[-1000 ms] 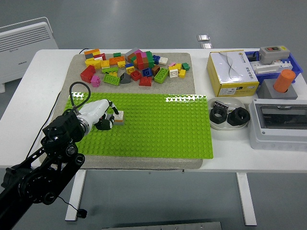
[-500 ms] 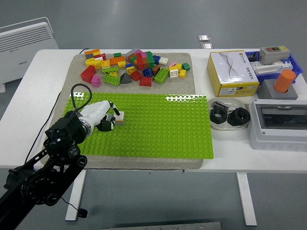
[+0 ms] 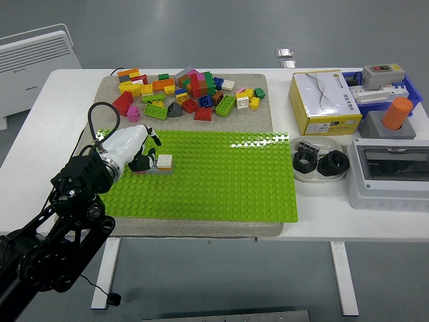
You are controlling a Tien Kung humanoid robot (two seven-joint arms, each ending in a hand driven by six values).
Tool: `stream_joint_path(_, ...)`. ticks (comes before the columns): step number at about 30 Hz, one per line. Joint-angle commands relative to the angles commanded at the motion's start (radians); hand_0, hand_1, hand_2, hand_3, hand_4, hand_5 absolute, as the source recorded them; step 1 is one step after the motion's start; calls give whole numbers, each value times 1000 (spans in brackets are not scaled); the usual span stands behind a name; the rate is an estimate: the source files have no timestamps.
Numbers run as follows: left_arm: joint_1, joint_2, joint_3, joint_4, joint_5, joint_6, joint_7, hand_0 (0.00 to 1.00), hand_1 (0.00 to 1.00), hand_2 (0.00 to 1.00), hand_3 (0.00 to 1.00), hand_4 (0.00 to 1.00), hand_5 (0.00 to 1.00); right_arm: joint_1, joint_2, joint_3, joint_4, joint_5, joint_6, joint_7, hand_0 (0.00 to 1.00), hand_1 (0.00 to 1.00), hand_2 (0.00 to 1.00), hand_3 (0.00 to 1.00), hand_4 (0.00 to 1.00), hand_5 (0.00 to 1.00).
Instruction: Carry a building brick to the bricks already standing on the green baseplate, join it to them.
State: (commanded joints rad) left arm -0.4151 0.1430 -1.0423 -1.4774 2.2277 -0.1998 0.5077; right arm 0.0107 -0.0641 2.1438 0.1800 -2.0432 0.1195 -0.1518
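my left hand is rising above the green baseplate, fingers curled at the small brick stack (they don't pinch it). if i pull away crooked, the white top brick could pop loose.

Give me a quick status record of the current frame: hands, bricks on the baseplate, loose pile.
left hand: over baseplate's left part, at the small brick stack
right hand: not in view
stack: white-topped, on the baseplate, just right of the hand
grip: fingers visible, stack not held
pile: loose bricks on the mat beyond the baseplate
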Motion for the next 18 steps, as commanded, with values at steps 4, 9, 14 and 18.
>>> stream_joint_path(4, 17, 22, 19, -100, 41, 34, 27, 236, 12, 77, 578, 408, 2, -3, 13, -76, 0, 77, -4, -1, 615, 610, 689, 699, 866, 998)
stream_joint_path(9, 36, 36, 69, -214, 41, 88, 36, 236, 12, 77, 578, 408, 2, 2, 23, -167, 0, 170, -6, 1, 615, 610, 689, 699, 866, 998)
stream_joint_path(14, 51, 56, 81, -302, 41, 156, 9, 237, 14, 77, 573, 400, 2, 7, 28, -225, 0, 232, -4, 5, 611, 610, 706, 713, 864, 998)
stream_joint_path(18, 58, 82, 19, -302, 41, 204, -39, 235, 13, 75, 573, 396, 2, 12, 25, -227, 0, 239, 0, 9, 610, 610, 711, 709, 867, 998)
